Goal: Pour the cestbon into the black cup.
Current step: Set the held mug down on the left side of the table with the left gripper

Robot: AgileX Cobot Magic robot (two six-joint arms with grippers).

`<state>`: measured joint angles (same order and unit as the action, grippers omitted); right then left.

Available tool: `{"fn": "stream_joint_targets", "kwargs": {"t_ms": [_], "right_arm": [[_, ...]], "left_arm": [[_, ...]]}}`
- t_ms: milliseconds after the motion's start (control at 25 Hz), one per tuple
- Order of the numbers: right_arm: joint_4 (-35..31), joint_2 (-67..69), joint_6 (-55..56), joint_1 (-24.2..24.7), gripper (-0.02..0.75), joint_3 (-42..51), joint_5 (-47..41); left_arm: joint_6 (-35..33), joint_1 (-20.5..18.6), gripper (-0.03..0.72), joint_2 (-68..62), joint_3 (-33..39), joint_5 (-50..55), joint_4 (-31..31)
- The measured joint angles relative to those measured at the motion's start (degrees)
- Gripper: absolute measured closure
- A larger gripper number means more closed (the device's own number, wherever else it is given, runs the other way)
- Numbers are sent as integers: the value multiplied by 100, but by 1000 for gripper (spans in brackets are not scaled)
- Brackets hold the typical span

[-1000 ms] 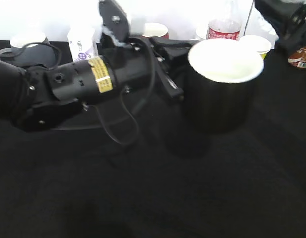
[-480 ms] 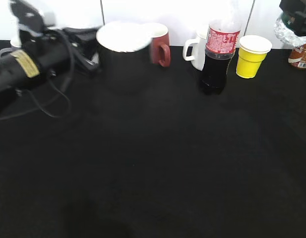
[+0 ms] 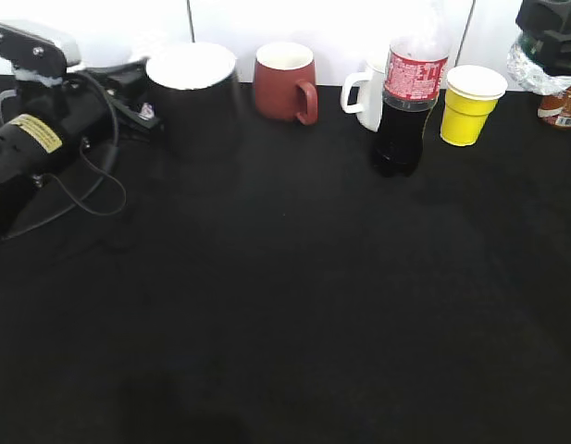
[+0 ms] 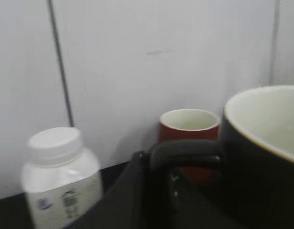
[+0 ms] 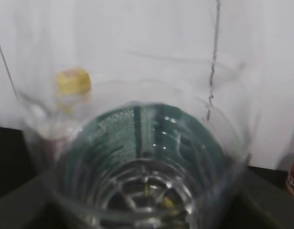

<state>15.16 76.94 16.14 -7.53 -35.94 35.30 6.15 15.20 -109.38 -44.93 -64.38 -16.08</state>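
Black cup gripped at far left, cestbon held high at far right; pour already done.

Across a bare stretch of matte black worktop (image 3: 285,305), left pincer (image 3: 137,97) clamped on the handle of the glossy black cup (image 3: 191,88), white inside, at the rear left. Beyond, along the white wall: reddish-brown mug (image 3: 283,81), dark cola bottle (image 3: 410,92), yellow paper cup (image 3: 472,104). Top right corner, right pincer (image 3: 544,42) closed around the clear, ribbed cestbon (image 5: 142,162). Next, judging by the gap: cup released at the rear left.
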Motion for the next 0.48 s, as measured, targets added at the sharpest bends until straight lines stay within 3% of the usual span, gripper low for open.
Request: {"fn": "stream_joint_targets", "kwargs": {"t_ms": [280, 480], "right_arm": [[240, 49, -1, 0, 248, 0, 5], [240, 49, -1, 0, 248, 0, 5]], "left_arm": [[-252, -17, 643, -470, -63, -33, 435], [-269, -17, 643, -1045, -521, -1, 447]]}}
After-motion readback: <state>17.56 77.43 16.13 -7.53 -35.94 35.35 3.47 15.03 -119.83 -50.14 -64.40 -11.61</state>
